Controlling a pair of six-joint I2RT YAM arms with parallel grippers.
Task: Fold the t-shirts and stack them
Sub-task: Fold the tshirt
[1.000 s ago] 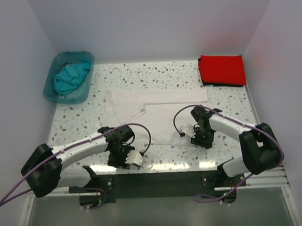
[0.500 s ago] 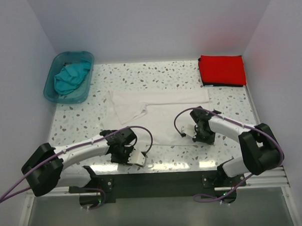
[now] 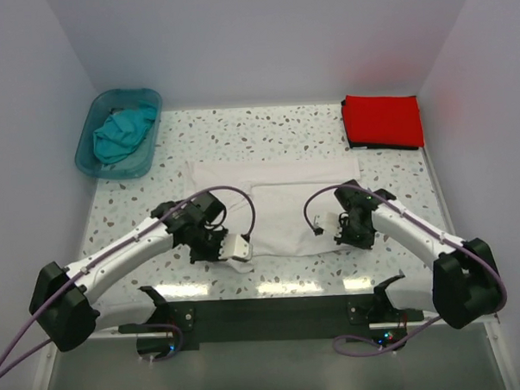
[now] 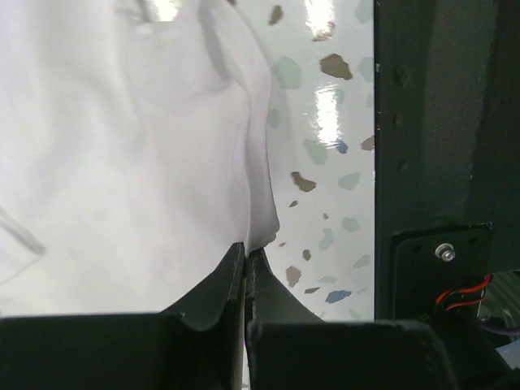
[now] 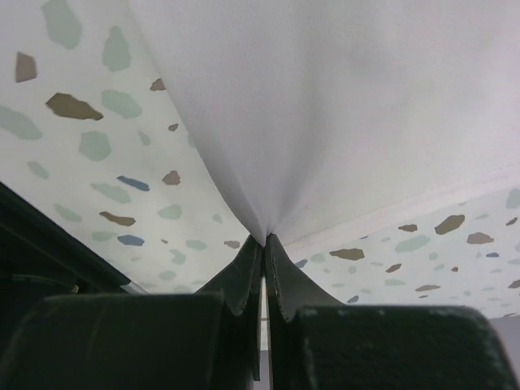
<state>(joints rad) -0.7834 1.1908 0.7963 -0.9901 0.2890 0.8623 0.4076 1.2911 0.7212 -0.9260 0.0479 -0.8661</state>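
Both arms reach inward from their bases, wrists held low. The left arm (image 3: 124, 253) stretches forward and to the right, and the left gripper (image 4: 245, 250) has its 2 fingers pinched together on an edge of the white t-shirt (image 3: 294, 193). The right arm (image 3: 412, 227) bends leftward. The right gripper (image 5: 264, 240) clamps the same cloth between its 2 closed fingers.

Left pincer (image 3: 239, 249) moved slightly farther from base, carrying white t-shirt (image 3: 286, 202) near hem along.
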